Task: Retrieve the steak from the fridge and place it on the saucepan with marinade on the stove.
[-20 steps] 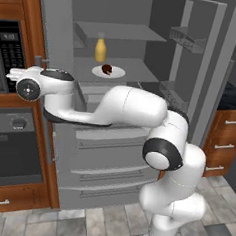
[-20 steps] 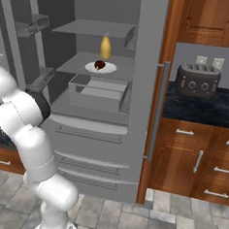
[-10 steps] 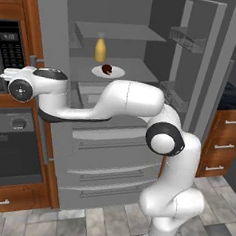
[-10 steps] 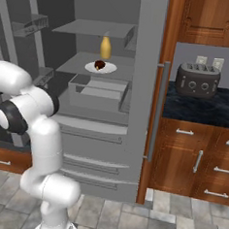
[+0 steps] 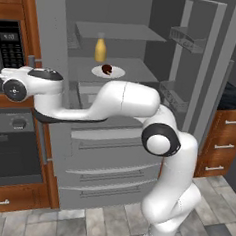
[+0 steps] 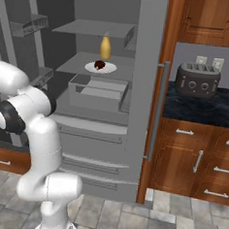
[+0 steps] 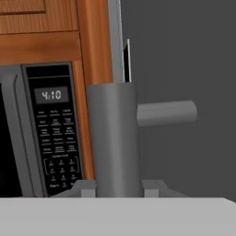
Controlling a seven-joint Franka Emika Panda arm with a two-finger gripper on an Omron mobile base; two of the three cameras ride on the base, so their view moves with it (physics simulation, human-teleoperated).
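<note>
While the gripper [image 7: 113, 188] has its fingers pinched on the bar handle [image 7: 113, 138] of the fridge's [image 5: 146, 42] left door, swing that door fully out to the left before you let go. You still need the steak [image 5: 107, 69]: it lies on a white plate [image 5: 116, 73] on the middle shelf, just in front of the yellow bottle [image 5: 99, 50].

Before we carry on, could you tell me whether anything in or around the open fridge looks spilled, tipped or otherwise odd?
Nothing stands out. The fridge has both doors swung wide, the steak lies on its white plate on the shelf, and the yellow bottle behind it stands upright. No spill shows. The pincer is closed on the left door's handle.
</note>
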